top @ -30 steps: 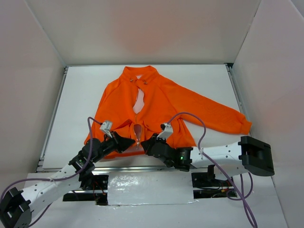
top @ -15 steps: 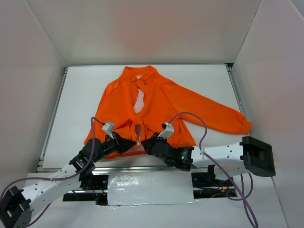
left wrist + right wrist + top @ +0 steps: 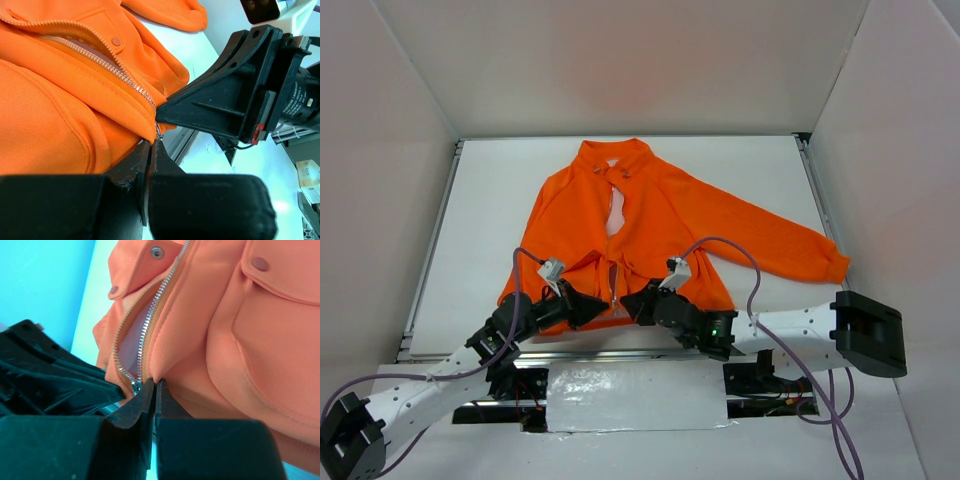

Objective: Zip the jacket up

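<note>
The orange jacket (image 3: 650,215) lies flat on the white table, collar at the far side and hem toward me. Its silver zipper (image 3: 614,265) is open near the collar, where pale lining shows. My left gripper (image 3: 597,306) is shut on the hem at the zipper's lower end; the left wrist view (image 3: 151,142) shows a small metal piece at its tips. My right gripper (image 3: 632,304) is shut on a fold of the hem just right of the zipper slider (image 3: 135,386), seen in the right wrist view (image 3: 155,385). The two grippers nearly touch.
The jacket's right sleeve (image 3: 790,245) stretches toward the right wall. White walls enclose the table on three sides. A metal rail (image 3: 430,250) runs along the left edge, and a foil-covered patch (image 3: 635,395) sits between the arm bases.
The pale gap in the lower zipper has narrowed to a thin line. The right gripper has barely moved. The left gripper has stayed at the hem.
</note>
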Controlling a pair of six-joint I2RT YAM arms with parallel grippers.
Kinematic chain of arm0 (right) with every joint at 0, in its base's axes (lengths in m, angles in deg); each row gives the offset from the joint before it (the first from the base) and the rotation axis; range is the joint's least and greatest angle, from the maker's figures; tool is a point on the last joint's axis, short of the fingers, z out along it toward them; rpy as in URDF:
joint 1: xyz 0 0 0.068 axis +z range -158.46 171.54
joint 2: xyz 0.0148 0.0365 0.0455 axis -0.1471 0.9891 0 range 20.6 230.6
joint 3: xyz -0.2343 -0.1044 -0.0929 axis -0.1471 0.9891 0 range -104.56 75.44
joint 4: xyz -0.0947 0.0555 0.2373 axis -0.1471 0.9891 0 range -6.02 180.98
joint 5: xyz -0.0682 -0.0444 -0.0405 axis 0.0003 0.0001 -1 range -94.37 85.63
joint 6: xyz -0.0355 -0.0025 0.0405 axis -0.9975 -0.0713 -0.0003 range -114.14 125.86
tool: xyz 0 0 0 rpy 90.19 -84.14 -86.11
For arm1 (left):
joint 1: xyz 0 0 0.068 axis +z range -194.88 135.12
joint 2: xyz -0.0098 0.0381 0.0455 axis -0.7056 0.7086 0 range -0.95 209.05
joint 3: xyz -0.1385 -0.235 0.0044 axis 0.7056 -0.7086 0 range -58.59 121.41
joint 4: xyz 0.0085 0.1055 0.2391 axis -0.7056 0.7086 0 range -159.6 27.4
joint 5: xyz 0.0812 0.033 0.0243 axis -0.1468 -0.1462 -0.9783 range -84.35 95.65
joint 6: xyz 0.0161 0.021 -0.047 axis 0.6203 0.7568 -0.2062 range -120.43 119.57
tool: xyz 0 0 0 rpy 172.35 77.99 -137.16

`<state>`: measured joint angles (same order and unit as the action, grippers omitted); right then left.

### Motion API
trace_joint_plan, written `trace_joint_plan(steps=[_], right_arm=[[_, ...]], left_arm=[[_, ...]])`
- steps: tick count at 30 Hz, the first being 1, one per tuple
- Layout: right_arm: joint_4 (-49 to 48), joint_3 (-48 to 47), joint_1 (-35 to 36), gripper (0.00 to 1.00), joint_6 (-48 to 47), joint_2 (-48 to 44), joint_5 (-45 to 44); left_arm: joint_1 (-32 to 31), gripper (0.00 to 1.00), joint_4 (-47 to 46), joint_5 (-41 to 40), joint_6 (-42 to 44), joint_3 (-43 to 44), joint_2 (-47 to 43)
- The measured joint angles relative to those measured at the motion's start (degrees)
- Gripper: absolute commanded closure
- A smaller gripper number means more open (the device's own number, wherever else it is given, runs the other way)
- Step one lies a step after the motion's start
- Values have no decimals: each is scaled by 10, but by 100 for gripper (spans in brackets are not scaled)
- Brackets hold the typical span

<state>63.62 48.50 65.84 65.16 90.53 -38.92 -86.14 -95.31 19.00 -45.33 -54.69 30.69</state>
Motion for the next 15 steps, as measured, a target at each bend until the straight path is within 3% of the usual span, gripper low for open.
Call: trace_joint_plan(steps=[15], right_arm=[[-27,19,-41,100,-47,-35,86]], left_arm=[[-1,100,-18,4,1,-1,40]])
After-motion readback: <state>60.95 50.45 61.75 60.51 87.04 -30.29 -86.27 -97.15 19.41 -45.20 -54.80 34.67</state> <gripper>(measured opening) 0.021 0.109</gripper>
